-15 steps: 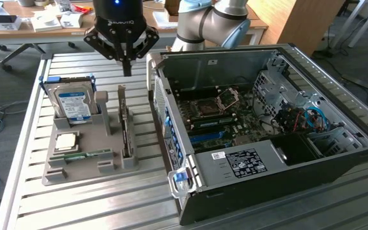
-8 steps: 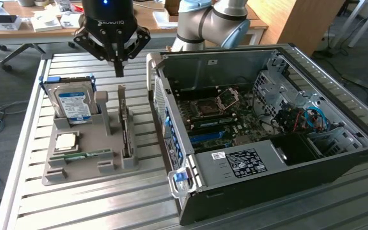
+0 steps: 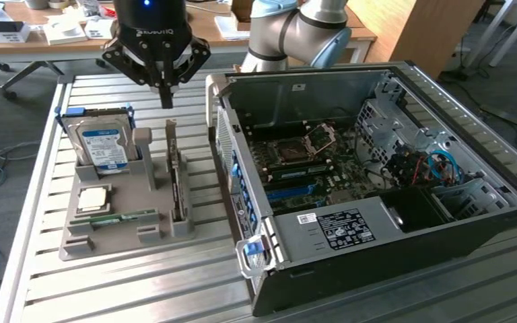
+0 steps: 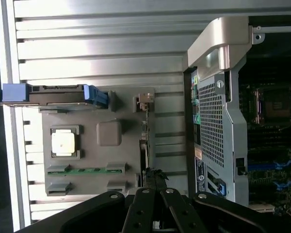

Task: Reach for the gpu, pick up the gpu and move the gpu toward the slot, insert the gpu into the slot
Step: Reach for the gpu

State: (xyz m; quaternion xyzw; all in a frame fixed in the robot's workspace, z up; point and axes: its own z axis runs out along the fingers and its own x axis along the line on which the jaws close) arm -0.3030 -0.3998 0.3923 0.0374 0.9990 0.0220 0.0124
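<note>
Slatted metal table (image 3: 79, 296) carries two things side by side: an open computer case (image 3: 438, 222) on the exterior view's right, and a grey holder (image 3: 119, 232) on its left.

- Case lies on its side with the motherboard (image 3: 317, 168) exposed; no card is seated in it.
- Holder keeps a hard drive (image 3: 104, 145) upright at its far end.
- The gpu (image 3: 176, 176) stands on edge in the holder's groove on the side nearest the case, just beside the case wall and not touching it. It is not yet lifted.
- Long axis of the gpu runs from far to near in the exterior view, roughly parallel to the case's side wall. From the wrist view it shows edge-on as a thin line (image 4: 146, 131).

The gripper (image 3: 165, 102) hangs above the holder, clear of the card, with its fingers pressed together and nothing pinched between them. In the wrist view the closed tips (image 4: 154, 174) sit almost in line with the card's thin edge.

Judgement: the gpu lies below the gripper, and the tool is roughly lined up with the card's length. The gap between them is mostly one of height.
</note>
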